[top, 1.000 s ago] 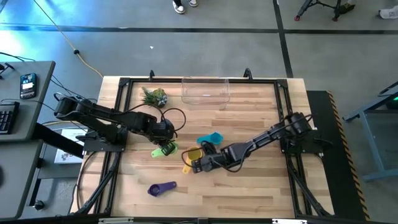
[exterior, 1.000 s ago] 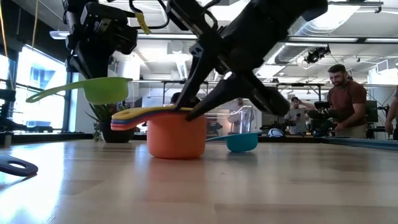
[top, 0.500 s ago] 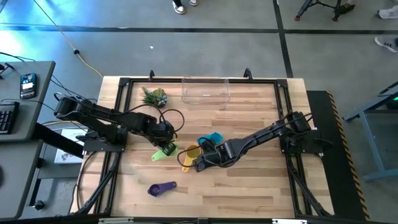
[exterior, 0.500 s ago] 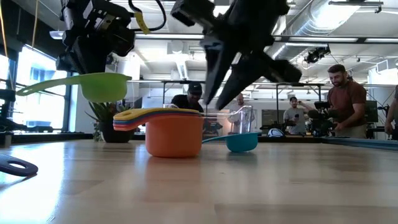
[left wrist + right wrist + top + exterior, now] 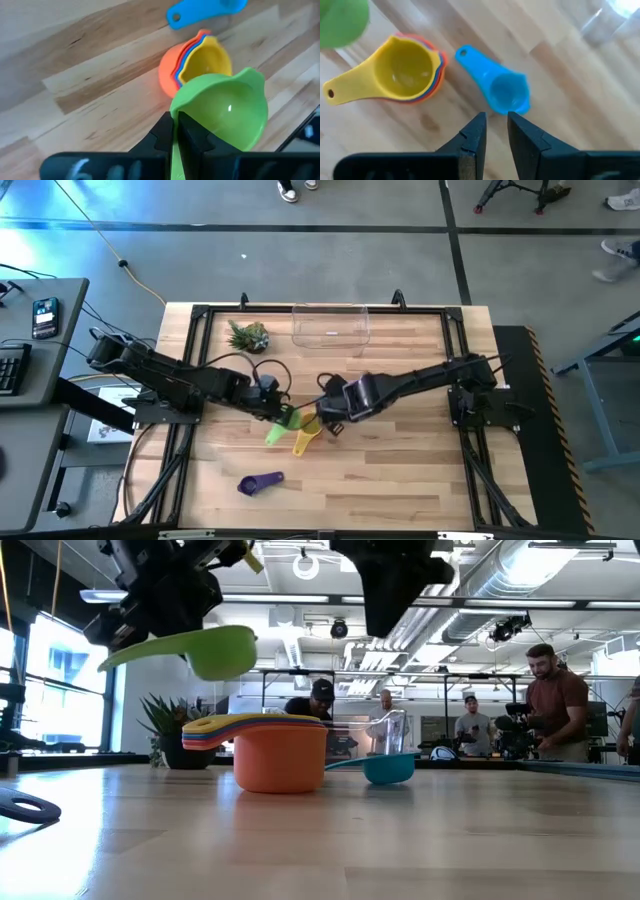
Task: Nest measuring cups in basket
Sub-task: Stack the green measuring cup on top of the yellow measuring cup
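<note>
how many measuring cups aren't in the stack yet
3: the green cup held in the left gripper above the stack, the blue cup beside it, the purple cup nearer the front edge.

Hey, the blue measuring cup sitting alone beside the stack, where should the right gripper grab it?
Probably the flat handle, coming from straight above, where the right gripper hovers. The blue cup sits upright, so its handle juts out level at rim height, clear of the table. Pinch across its width near the bowl, since its tip lies close to the stack.

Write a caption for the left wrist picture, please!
Left gripper carries the green cup above the stacked cups, yellow innermost, on the table; a blue cup lies beyond.
</note>
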{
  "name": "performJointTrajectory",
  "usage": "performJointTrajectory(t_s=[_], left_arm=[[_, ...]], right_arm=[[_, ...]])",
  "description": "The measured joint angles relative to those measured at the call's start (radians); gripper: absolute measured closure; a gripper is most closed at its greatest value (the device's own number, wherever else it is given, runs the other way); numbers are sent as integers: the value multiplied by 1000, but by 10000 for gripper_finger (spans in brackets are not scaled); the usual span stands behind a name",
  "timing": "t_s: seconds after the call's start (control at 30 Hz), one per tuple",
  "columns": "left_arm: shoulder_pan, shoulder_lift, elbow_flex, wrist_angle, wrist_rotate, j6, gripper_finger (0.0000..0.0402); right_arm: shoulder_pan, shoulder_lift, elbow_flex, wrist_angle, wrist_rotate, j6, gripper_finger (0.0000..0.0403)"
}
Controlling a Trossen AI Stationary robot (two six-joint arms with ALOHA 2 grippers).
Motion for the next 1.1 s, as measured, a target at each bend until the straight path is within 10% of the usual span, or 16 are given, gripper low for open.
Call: performJointTrajectory(t_s=[1.1], left_arm=[[-36, 167, -2, 229, -87, -263, 394]], right_arm=[[-110, 0, 32, 11, 22, -325, 332]])
